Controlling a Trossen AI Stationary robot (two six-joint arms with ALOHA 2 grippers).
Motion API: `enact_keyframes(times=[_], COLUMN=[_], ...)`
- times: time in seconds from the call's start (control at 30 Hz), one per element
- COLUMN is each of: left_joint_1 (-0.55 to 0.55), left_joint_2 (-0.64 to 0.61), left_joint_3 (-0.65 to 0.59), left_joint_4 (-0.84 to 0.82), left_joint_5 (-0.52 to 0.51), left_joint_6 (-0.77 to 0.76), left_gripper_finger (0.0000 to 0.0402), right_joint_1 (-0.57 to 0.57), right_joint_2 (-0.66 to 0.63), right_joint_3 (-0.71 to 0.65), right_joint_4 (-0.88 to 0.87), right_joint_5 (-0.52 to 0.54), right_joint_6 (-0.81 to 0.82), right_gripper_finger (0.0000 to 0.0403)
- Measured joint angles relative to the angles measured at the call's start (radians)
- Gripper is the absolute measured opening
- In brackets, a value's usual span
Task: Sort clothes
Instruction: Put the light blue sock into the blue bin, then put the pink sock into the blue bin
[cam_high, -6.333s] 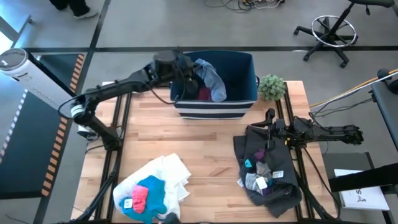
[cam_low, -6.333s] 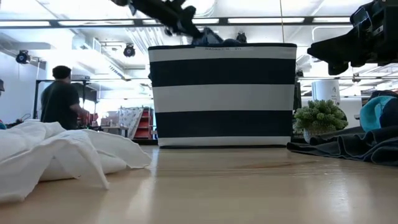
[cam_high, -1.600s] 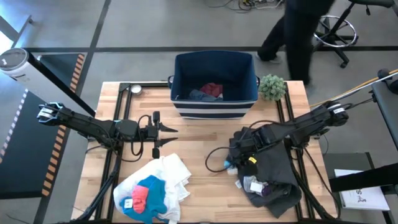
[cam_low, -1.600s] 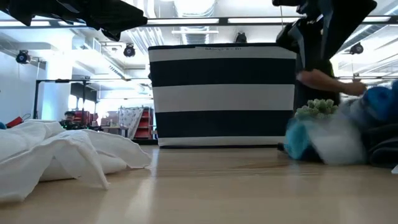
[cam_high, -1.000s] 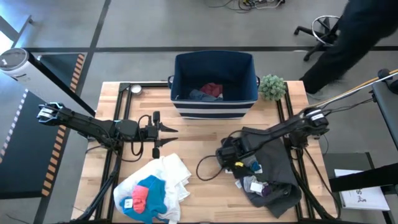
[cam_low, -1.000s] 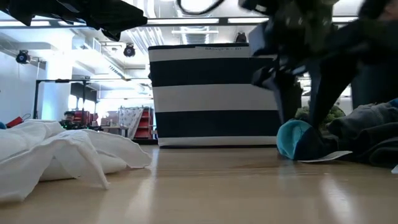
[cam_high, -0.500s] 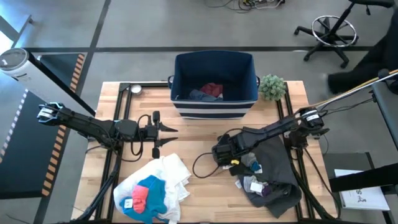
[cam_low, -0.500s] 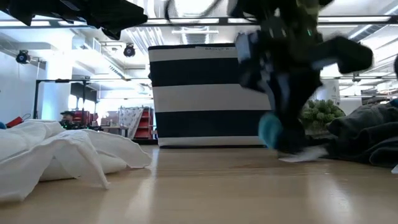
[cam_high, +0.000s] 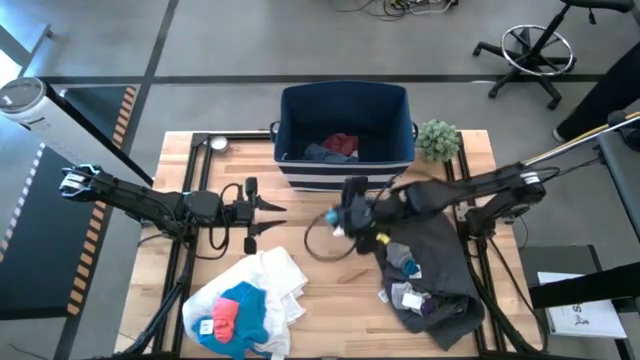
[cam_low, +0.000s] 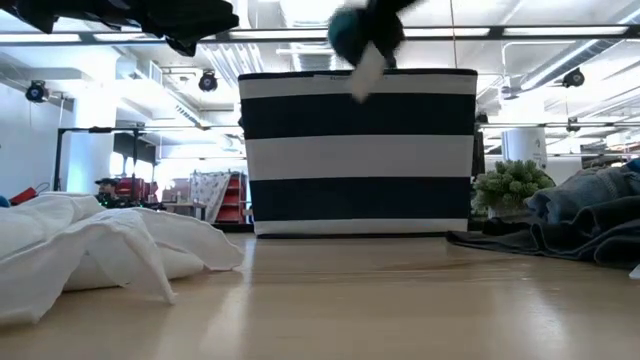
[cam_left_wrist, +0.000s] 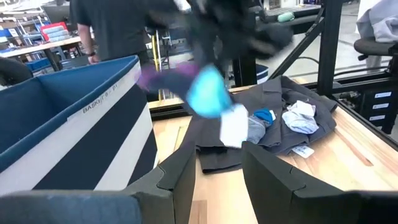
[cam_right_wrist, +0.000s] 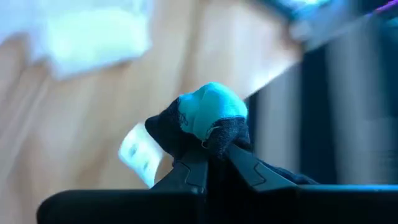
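Note:
My right gripper (cam_high: 345, 216) hangs above the table's middle, just in front of the navy striped bin (cam_high: 345, 172). It is shut on a small teal-blue piece (cam_right_wrist: 211, 112) with a white tag, which also shows high up in the low view (cam_low: 355, 30). My left gripper (cam_high: 270, 211) is open and empty at the table's left. The large white garment (cam_high: 272, 275) lies at the near left with teal-blue and red pieces (cam_high: 232, 312) on it. The dark grey garment (cam_high: 440, 262) lies at the right and carries small pieces. My right gripper pinches a bunched dark and teal fold of the small piece (cam_right_wrist: 214, 138) between its two fingers. The piece is lifted clear of the table. Its rounded teal end stands past the fingertips and its white tag (cam_right_wrist: 138, 152) hangs off to one side.
The bin holds a maroon-red piece (cam_high: 342, 143) and a grey-blue piece (cam_high: 318, 153). A small green plant (cam_high: 437, 139) stands to the bin's right. Bare wood lies between the white pile and the dark grey pile.
My right gripper has lifted the teal-blue piece off the dark grey garment's left edge. It has carried the piece up and toward the table's far edge and left, to just in front of the bin. The piece now hangs clear of the table.

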Motion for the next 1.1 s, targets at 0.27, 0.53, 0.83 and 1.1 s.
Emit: enact_keyframes(times=[0.27, 0.53, 0.83, 1.1], left_joint_1=[0.000, 0.000, 0.000, 0.000], left_joint_2=[0.000, 0.000, 0.000, 0.000], left_joint_3=[0.000, 0.000, 0.000, 0.021], left_joint_4=[-0.008, -0.018, -0.024, -0.105], left_joint_5=[0.000, 0.000, 0.000, 0.001], left_joint_6=[0.001, 0.000, -0.024, -0.042], left_gripper_finger=[0.0117, 0.0116, 0.0116, 0.0116], right_joint_1=[-0.195, -0.430, -0.506, -0.503], right_joint_2=[-0.091, -0.103, -0.077, -0.083], right_joint_3=[0.034, 0.034, 0.034, 0.033], right_joint_4=[0.167, 0.233, 0.187, 0.123], right_joint_5=[0.008, -0.013, -0.037, -0.145], right_joint_6=[-0.050, 0.079, 0.123, 0.061], right_gripper_finger=[0.0007, 0.0028, 0.0140, 0.0197])
